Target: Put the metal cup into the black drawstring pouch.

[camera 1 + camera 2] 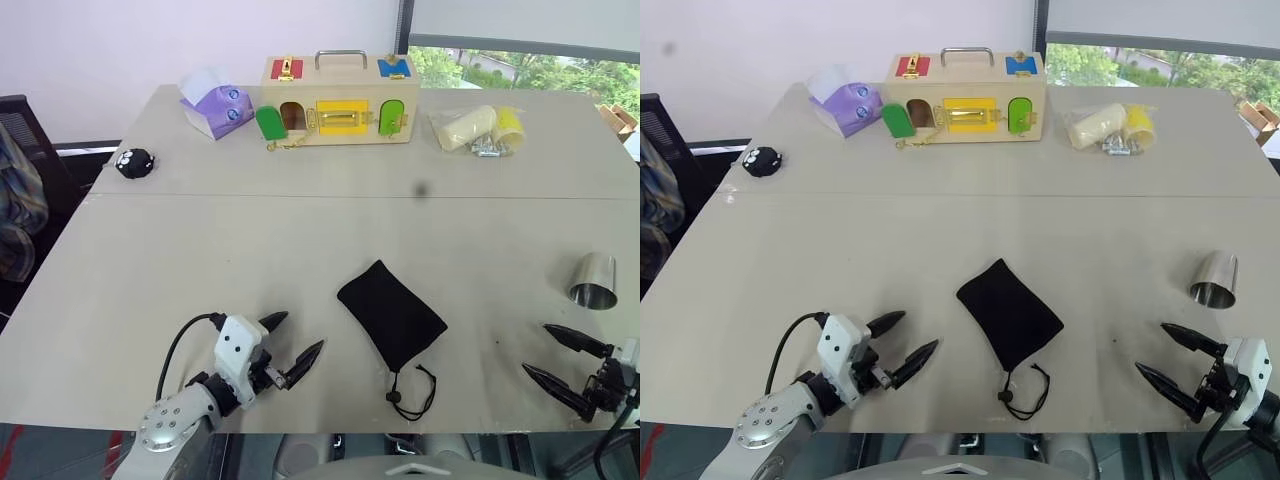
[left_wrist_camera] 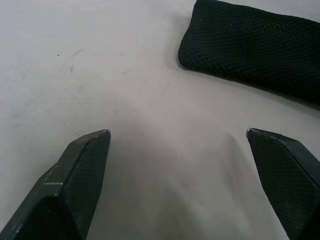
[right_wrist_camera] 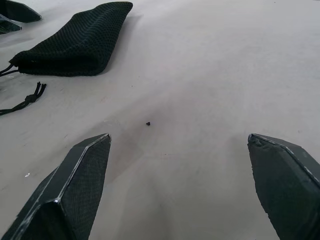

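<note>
Your left gripper (image 1: 298, 339) and right gripper (image 1: 547, 352) both hover over the table's (image 1: 200, 260) near edge, jaws spread wide and empty. The black drawstring pouch (image 1: 392, 313) lies flat between them, cord toward you; the metal cup (image 1: 594, 279) lies on its side just beyond your right gripper.

your head cams look down over the whole table (image 1: 300, 230). each wrist cam sits low and close above it, and both catch the black drawstring pouch (image 2: 260, 50).
</note>
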Robot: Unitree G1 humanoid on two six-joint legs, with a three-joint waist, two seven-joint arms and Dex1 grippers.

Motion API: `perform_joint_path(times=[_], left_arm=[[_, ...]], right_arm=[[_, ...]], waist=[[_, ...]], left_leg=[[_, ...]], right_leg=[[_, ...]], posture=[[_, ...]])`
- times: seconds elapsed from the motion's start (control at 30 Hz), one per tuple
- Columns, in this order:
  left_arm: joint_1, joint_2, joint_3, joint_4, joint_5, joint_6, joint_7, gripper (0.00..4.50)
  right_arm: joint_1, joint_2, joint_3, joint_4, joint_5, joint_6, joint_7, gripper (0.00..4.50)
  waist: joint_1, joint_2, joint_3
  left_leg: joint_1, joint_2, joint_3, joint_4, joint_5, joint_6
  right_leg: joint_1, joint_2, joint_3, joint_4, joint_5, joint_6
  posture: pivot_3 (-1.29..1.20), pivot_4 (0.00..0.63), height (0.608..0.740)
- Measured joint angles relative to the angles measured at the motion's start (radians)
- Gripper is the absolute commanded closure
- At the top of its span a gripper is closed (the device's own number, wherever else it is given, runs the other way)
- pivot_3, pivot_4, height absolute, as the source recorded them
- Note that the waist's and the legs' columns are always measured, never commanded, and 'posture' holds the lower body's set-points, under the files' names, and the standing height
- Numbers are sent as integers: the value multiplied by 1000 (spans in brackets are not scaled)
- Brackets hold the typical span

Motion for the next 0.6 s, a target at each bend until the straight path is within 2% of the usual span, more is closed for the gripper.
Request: perform_joint_path(times=[0.6], left_arm=[[7, 30, -4, -68, -56, 57, -28, 3]], right_arm=[[-3, 0, 0, -24, -1, 1, -2, 66]], waist=[[0, 0, 0]], left_leg=[[0, 0, 0, 0, 0, 0]], right_leg=[[0, 0, 0, 0, 0, 0]], posture=[[0, 150, 740]])
